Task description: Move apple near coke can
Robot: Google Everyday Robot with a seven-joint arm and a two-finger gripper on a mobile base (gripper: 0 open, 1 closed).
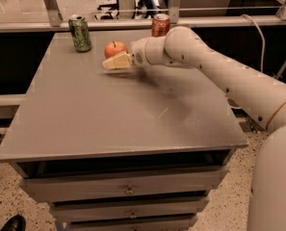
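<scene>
green can (80, 32): left of the pincer (112, 62), further back. apple (114, 47): on the grey table (109, 119), right by the pincer, contact unclear. pincer low over the tabletop, open or closed: can't tell. coke can (161, 25): right of the pincer, at the back edge.

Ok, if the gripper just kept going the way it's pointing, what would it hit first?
Probably the apple: the gripper points leftward in the picture over open table. The apple sits right by it and the green can farther back, the can seemingly off that line, though depth is unclear.
</scene>
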